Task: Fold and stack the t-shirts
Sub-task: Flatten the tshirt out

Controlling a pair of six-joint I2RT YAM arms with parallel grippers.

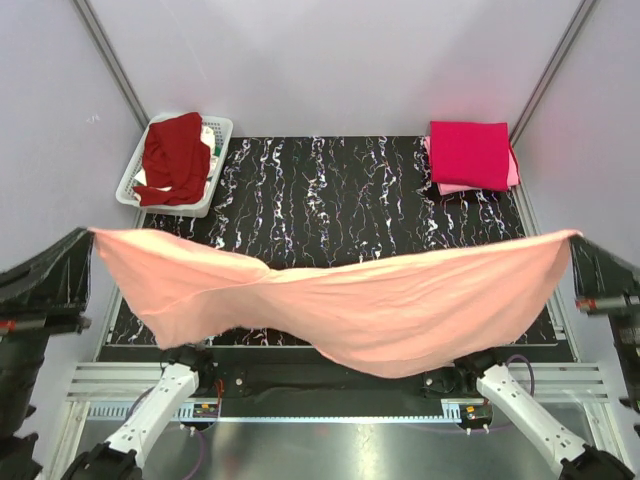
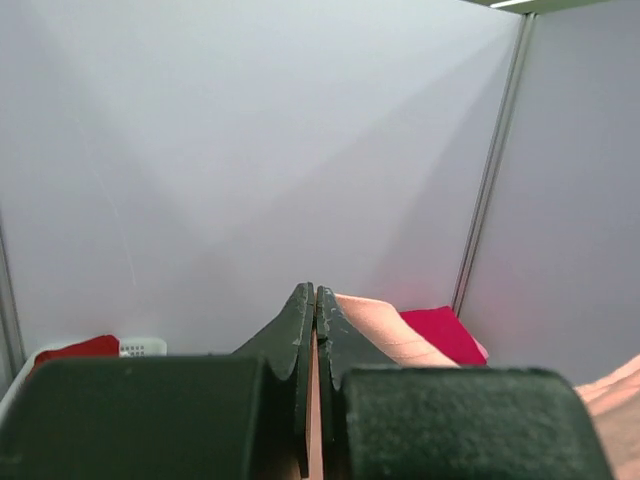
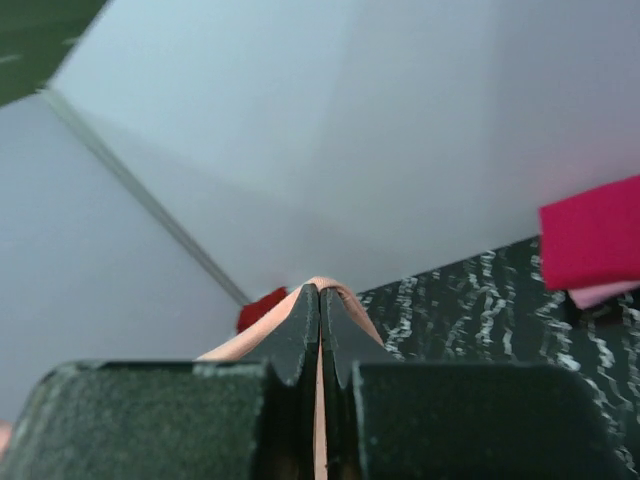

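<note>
- Hanging in the air between the two arms, the salmon-peach t-shirt (image 1: pixel 340 300) stretches from 9 o'clock to 3 o'clock across the top view. Its middle sags toward 6 o'clock above the tabletop (image 1: pixel 340 200), hiding that surface's near edge and part of both arm bases.
- The left claw (image 1: pixel 90 232) is clamped on the shirt's 9 o'clock corner. Its wrist view shows the fingers pressed together with peach cloth pinched between them.
- The right claw (image 1: pixel 574 236) is likewise closed on the 3 o'clock corner, with cloth caught between its tips.
- Both forearms are cut off by the side edges of the top view.
- A white basket (image 1: pixel 222 135) sits at 11 o'clock on the tabletop, and a crumpled dark maroon t-shirt (image 1: pixel 170 155) fills most of it. What lies beneath is largely covered; a scrap of white and green peeks out, too small to identify.
- At 1 o'clock a folded crimson t-shirt (image 1: pixel 470 152) lies on a light pink t-shirt (image 1: pixel 460 188), of which only narrow edge strips show.
</note>
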